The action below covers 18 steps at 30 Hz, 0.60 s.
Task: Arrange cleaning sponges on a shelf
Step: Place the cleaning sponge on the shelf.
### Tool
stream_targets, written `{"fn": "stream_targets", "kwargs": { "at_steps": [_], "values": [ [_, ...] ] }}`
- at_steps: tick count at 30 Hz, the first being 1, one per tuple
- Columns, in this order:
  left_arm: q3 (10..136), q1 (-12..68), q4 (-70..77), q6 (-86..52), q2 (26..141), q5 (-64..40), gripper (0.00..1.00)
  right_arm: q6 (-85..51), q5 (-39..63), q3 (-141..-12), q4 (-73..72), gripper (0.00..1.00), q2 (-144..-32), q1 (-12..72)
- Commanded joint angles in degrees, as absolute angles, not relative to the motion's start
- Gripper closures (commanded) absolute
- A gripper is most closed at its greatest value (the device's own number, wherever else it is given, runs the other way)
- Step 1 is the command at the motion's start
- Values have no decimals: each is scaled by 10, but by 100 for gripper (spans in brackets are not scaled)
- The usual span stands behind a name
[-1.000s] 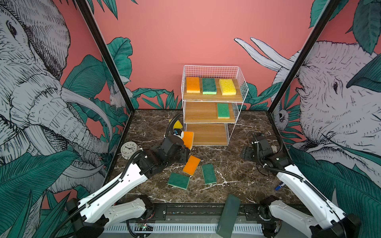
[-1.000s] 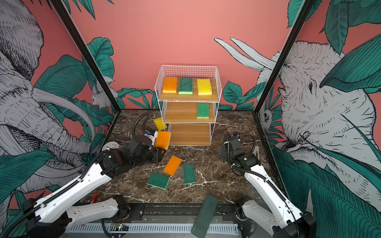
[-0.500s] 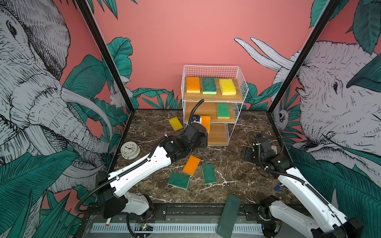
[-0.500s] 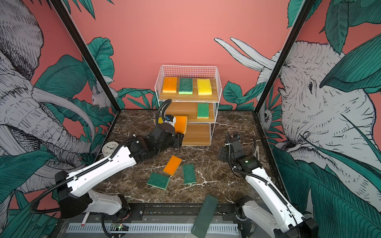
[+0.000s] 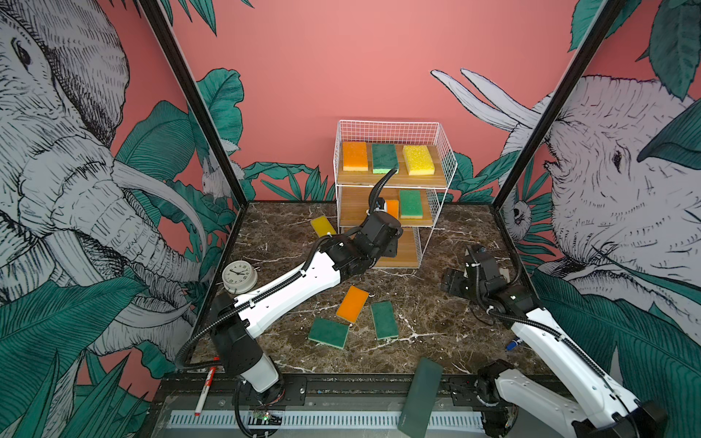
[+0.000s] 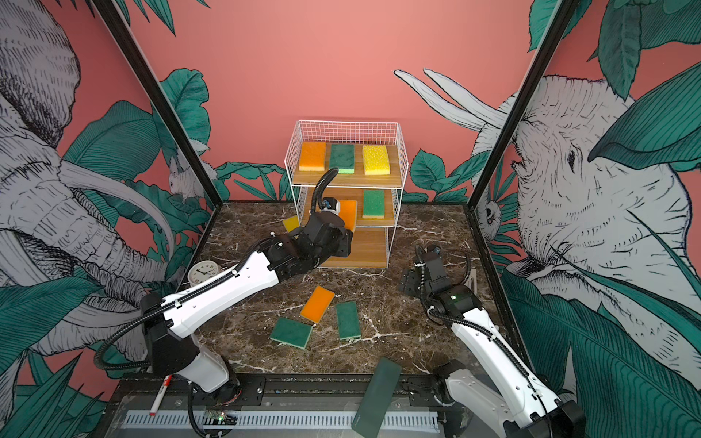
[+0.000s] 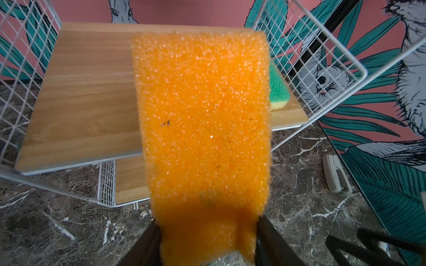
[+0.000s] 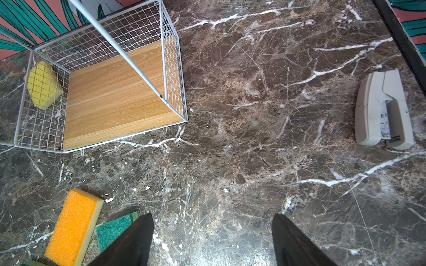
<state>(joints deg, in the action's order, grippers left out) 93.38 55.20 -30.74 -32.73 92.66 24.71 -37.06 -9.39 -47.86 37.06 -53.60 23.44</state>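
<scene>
The white wire shelf [image 5: 440, 151] stands at the back of the marble table. Its top board carries an orange sponge [image 5: 355, 156], a green sponge [image 5: 384, 158] and a yellow sponge [image 5: 418, 160]. Another green sponge [image 5: 410, 203] lies on the middle board. My left gripper [image 7: 207, 239] is shut on an orange sponge [image 7: 202, 119], held over the middle board [image 7: 87, 92] beside that green one. Loose on the table are an orange sponge [image 5: 352, 303], two green sponges [image 5: 384, 319] [image 5: 328, 332] and a yellow sponge [image 5: 322, 226]. My right gripper [image 8: 212, 241] is open over bare marble.
A white clock [image 5: 239, 277] sits at the table's left edge. A long dark slab [image 5: 419, 398] leans over the front rail. A grey stapler [image 8: 383, 110] lies by the right wall. A red pen [image 5: 205, 390] rests on the front frame.
My left arm has swung from the table left of the shelf up to the middle tier, carrying the orange sponge. The right arm has hardly moved.
</scene>
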Motion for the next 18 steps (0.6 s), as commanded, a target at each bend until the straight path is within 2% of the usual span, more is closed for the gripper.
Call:
{"fn": "stream_targets", "kwargs": {
  "at_steps": [1, 8, 18],
  "values": [
    [979, 551, -341, -322, 939, 281, 42, -370, -95, -491, 361, 17, -535, 231],
    [1012, 542, -348, -330, 969, 280, 40, -373, -92, -492, 357, 17, -529, 231],
    [985, 537, -292, -316, 977, 319, 39, -378, -85, -494, 353, 17, -526, 231]
  ]
}}
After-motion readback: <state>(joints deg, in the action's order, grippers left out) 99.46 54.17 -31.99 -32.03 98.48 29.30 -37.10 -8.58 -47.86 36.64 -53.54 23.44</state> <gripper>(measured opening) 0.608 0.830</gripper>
